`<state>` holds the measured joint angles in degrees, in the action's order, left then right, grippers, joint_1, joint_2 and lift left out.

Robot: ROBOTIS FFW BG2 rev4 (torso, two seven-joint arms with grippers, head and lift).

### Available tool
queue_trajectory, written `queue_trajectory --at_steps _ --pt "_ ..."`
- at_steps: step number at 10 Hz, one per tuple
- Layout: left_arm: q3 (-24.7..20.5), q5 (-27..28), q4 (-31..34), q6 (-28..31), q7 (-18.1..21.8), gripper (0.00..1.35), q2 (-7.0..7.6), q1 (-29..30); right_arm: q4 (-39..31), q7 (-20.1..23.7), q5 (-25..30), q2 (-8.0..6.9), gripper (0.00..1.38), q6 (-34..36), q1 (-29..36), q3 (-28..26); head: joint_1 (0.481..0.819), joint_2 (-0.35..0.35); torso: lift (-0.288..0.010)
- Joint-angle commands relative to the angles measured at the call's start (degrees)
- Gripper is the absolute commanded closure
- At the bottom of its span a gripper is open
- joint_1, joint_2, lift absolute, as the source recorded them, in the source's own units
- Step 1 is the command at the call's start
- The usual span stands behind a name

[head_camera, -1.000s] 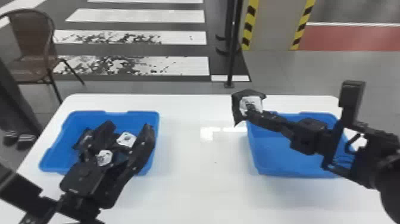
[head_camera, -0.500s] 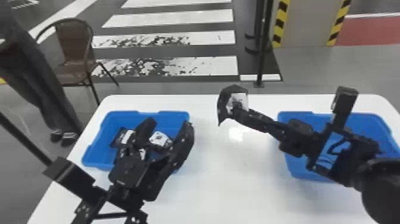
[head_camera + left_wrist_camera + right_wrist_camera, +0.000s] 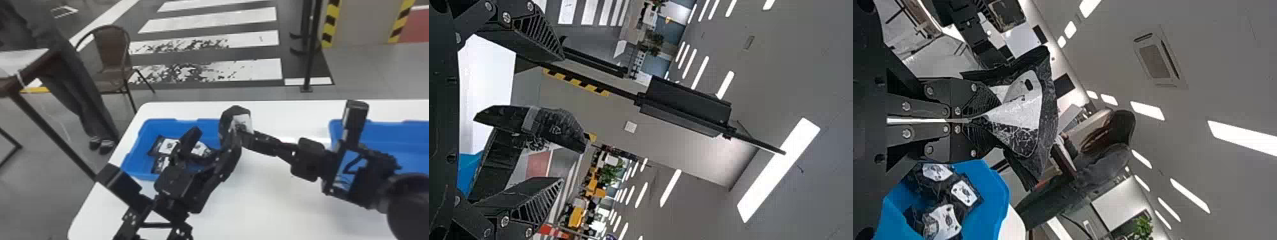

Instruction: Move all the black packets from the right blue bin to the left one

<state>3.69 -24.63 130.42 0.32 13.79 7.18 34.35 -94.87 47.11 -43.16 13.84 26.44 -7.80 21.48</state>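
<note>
Right pincer [image 3: 241, 131] pinches a black, white-labelled packet [image 3: 227, 118], upper centre; I have the left pincer [image 3: 213, 138] spread, seemingly over the left blue plastic bin [image 3: 152, 127].

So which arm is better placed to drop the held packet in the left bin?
Left, probably: the left gripper is open, the packet lined up between its fingers, the left bin close by; the right gripper sits farther right.

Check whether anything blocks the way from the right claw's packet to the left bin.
Yes, the left claw looks in the way: in the head view it stands open across the left bin, one finger close to the packet in the right claw. Nothing else visible stands between packet and bin.
</note>
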Motion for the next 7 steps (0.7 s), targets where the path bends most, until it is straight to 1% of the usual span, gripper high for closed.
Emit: queue_trajectory --at_steps 1,2,4,6,7 --pt "0.19 -0.39 -0.13 0.24 0.01 0.18 0.03 -0.19 0.30 0.00 -0.49 0.05 1.12 -0.01 -0.50 1.49 0.695 0.262 -0.140" --pt "0.19 -0.85 -0.13 1.22 0.01 0.18 0.03 -0.19 0.30 -0.08 -0.94 0.14 1.12 -0.01 -1.06 2.40 0.695 0.267 -0.140" --pt "0.65 -1.19 -0.27 1.79 0.01 0.18 0.11 -0.61 1.42 -0.17 -2.89 0.23 1.12 0.13 -2.19 6.74 0.695 0.281 -0.140" --pt "0.65 -1.88 -0.56 2.07 -0.08 0.18 0.11 -0.61 1.99 -0.35 -4.03 0.40 1.12 0.13 -2.89 10.05 0.695 0.315 -0.140" --pt "0.30 -0.05 -0.56 0.94 -0.25 0.37 0.03 -0.61 2.13 -0.35 -4.26 0.49 1.12 0.13 -2.89 10.05 0.695 0.333 -0.140"
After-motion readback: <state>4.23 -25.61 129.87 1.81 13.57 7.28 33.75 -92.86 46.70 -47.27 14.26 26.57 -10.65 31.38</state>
